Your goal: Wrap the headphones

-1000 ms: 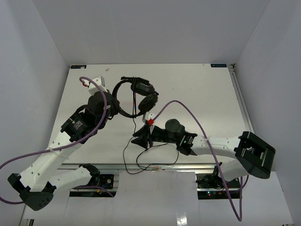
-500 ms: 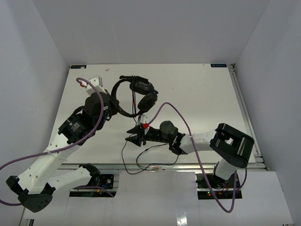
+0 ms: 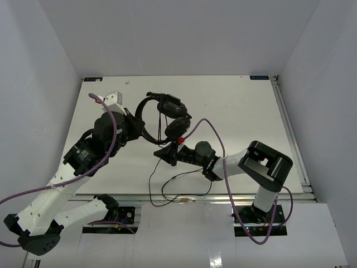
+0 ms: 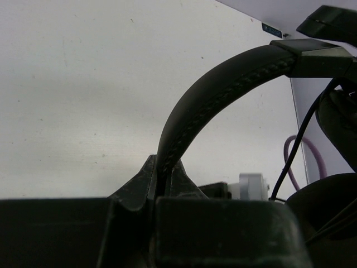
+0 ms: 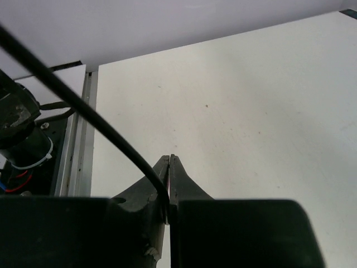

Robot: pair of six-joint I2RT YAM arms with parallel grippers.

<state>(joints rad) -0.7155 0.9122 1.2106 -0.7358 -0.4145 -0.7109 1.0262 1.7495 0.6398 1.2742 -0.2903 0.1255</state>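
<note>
The black headphones (image 3: 167,114) are held above the white table, earcups to the right of the curved headband. My left gripper (image 3: 134,124) is shut on the headband (image 4: 223,89), which rises from between its jaws in the left wrist view. My right gripper (image 3: 163,152) is shut on the thin dark cable (image 5: 83,106), just below the lower earcup (image 3: 177,127). The cable (image 3: 167,192) hangs from the earcups and runs in loose loops toward the table's near edge. The reddish plug end does not show clearly.
Thick purple robot cables (image 3: 215,131) arch over both arms. The metal rail of the table's near edge (image 3: 184,196) lies just beyond the cable loops. The right arm's elbow (image 3: 265,164) stands at the right front.
My right gripper has moved toward the lower earcup with the cable; the right arm has folded in. My left gripper has shifted the headphones slightly right.
</note>
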